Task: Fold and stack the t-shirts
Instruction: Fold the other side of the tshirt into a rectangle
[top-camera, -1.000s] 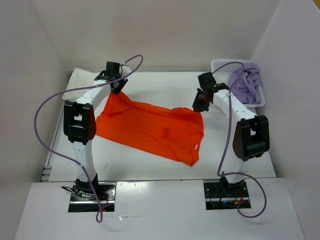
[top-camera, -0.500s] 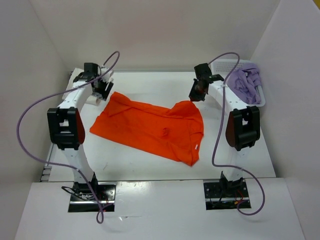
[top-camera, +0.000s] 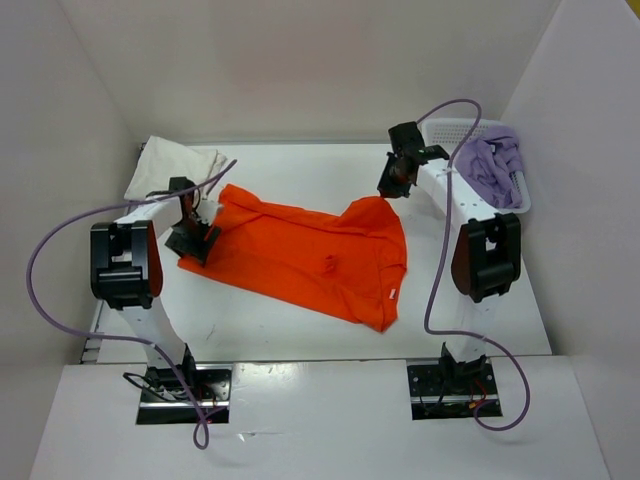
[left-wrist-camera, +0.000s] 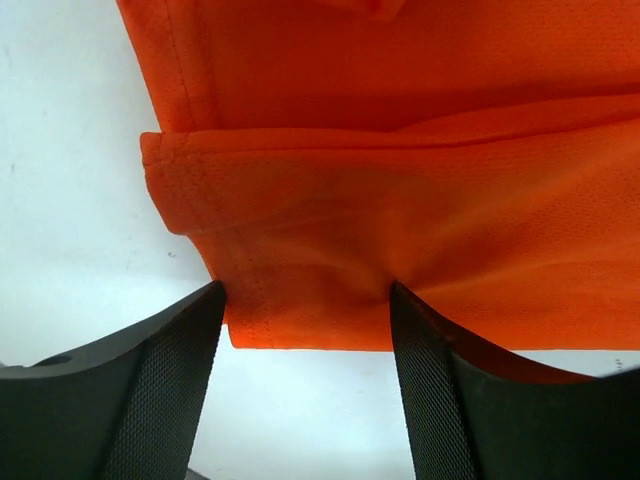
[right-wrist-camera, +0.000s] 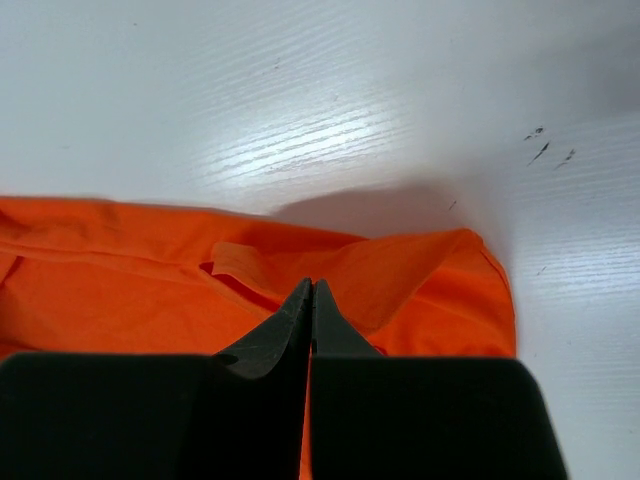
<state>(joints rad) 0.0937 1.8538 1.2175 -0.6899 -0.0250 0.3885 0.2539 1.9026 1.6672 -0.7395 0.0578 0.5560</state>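
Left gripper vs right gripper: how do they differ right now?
Left gripper is open, jaws either side of the orange t-shirt hem; right gripper is shut, apparently pinching the cloth. Left gripper sits at the shirt's left edge, where it lies flat; right gripper is at the far right corner, which peaks upward. Both are on the same shirt.

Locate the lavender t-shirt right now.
Top view, far right: the lavender t-shirt lies bunched in the white basket, just right of the right gripper.
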